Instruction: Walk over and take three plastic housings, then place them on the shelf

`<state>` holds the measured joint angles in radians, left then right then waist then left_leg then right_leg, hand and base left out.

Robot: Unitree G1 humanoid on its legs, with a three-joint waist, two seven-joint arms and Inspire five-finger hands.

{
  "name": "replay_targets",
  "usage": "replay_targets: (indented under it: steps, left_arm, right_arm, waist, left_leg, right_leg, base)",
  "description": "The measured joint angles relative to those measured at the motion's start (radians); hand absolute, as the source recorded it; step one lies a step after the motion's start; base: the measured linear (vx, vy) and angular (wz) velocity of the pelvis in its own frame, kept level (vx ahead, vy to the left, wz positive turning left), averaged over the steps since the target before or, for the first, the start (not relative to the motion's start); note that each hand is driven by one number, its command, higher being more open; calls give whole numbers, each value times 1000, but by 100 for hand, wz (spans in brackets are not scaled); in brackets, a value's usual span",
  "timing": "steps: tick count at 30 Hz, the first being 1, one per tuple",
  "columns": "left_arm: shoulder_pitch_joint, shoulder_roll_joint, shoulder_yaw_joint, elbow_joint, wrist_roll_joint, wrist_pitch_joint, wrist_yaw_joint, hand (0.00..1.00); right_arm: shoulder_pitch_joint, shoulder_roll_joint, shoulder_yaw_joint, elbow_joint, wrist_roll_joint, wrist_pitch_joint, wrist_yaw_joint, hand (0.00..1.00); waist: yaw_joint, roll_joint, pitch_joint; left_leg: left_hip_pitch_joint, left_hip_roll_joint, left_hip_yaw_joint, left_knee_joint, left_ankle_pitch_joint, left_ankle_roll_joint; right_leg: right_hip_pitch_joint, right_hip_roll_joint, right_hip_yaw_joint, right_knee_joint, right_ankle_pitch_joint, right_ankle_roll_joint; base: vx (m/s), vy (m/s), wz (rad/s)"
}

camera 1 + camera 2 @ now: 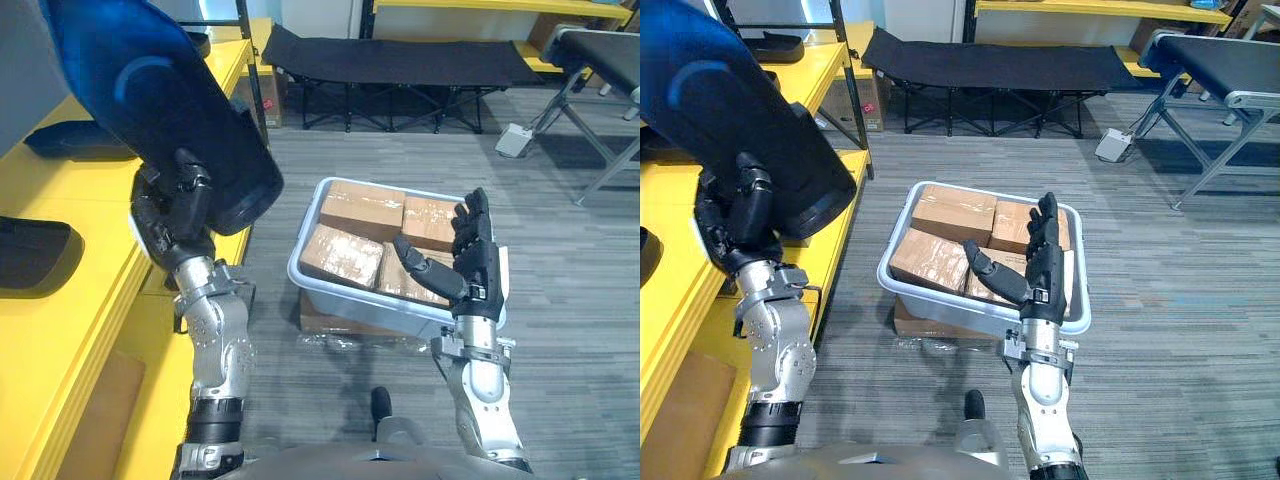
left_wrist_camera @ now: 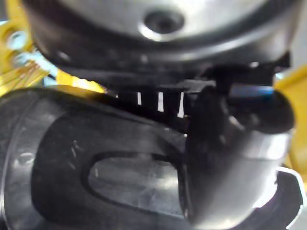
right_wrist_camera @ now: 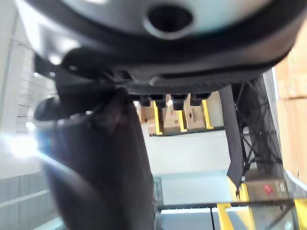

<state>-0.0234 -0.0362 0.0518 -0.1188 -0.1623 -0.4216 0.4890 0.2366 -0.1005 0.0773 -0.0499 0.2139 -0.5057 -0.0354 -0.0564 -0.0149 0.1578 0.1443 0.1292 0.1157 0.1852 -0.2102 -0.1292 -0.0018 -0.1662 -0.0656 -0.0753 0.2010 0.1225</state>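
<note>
The left hand point(image 1: 172, 215) and right hand point(image 1: 475, 270) are black, with segmented fingers and glossy casings. The left arm point(image 1: 218, 345) and right arm point(image 1: 482, 390) are silver-grey metal, with bracketed wrists; a black collar bands the left forearm's near end.

i see bright, even light; soft shadow beneath the bin point(image 1: 372, 301), sheen on the housing point(image 1: 150, 100) left of it.
</note>
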Motion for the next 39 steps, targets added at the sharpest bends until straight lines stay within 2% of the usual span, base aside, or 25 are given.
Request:
replay_targets:
  steps: [2,4,9,12,18,20,25,31,34,36,37,38,39]
  left_arm:
    - [22,14,5,-1,98,22,33,0]
    - [36,23,7,-2,140,36,47,0]
    - [72,31,24,-2,170,58,31,0]
    - [103,35,24,-8,140,58,-13,0]
    - [245,34,23,-95,-38,58,-135,0]
    - [269,33,23,-132,-68,58,-155,0]
    - [277,32,42,-240,-66,57,-174,0]
    - [371,11,159,-292,-69,55,-174,0]
    - [438,-19,205,-294,-106,57,-183,0]
    - [475,-31,229,-294,-151,59,-202,0]
    - [485,-34,238,-294,-172,62,-217,0]
    - [484,-34,237,-300,-186,75,-254,0]
    - [488,-37,236,-307,-184,77,-272,0]
  right_arm:
    - [20,0,-10,-20,0,4,61,100]
    - [38,0,-17,-37,6,15,81,100]
    - [75,0,-90,-38,21,47,68,100]
    - [82,1,-110,-38,8,55,27,100]
    - [73,25,-117,-38,0,55,-43,100]
    - [63,25,-116,-38,0,55,-41,100]
    - [38,21,-105,-38,-13,56,-18,100]
    - [-38,-29,-68,-26,-48,59,26,100]
    - [-63,-32,-58,-26,-54,71,28,100]
    - [-62,-33,-56,-26,-73,96,27,100]
    - [-55,-34,-59,-27,-80,105,27,100]
    - [-41,-34,-71,-27,-79,109,24,100]
    - [-39,-35,-79,-28,-79,115,22,100]
  waist:
    - [-1,4,-4]
    - [-1,7,-12]
    - [-6,17,-18]
    - [-5,21,-20]
    - [9,26,-19]
    - [26,34,-20]
    - [54,48,-21]
    - [105,67,-27]
    - [135,72,-25]
    - [143,71,-25]
    - [131,65,-22]
    - [117,53,-19]
    - [115,51,-14]
  left_leg:
    - [-6,0,1,0,0,0]
    - [-21,0,3,3,0,0]
    - [-28,1,8,2,0,-1]
    - [-28,1,8,0,0,0]
    - [-35,1,-11,4,-1,0]
    - [-42,-2,-39,5,2,2]
    - [-89,-11,-146,2,32,0]
    - [-109,-11,-267,4,53,-5]
    - [-134,-11,-315,25,47,12]
    - [-151,-16,-318,53,48,48]
    - [-184,-25,-274,93,64,78]
    - [-208,-25,-175,111,82,114]
    - [-210,-21,-150,106,84,125]
  right_leg:
    - [-7,0,1,0,-2,-3]
    - [-22,0,4,0,-2,-3]
    - [-32,2,10,0,5,5]
    - [-32,2,11,0,5,5]
    - [-24,-1,-9,-1,3,3]
    - [-11,-8,-39,-2,-5,-6]
    - [12,-24,-142,-2,-11,-1]
    - [81,-26,-262,-1,-45,3]
    - [86,-27,-310,40,-84,0]
    - [101,-37,-342,71,-116,3]
    - [126,-47,-373,80,-145,6]
    - [145,-61,-397,95,-164,9]
    - [158,-68,-415,104,-173,15]
  base:
    - [0,0,0]
    - [0,4,-2]
    - [0,2,-1]
    - [6,10,0]
    - [-18,7,8]
    - [-31,6,34]
    - [-16,-32,67]
    - [-6,-48,59]
    - [-16,-20,54]
    - [8,-2,75]
    - [13,-5,160]
    - [10,-3,179]
    - [-6,10,154]
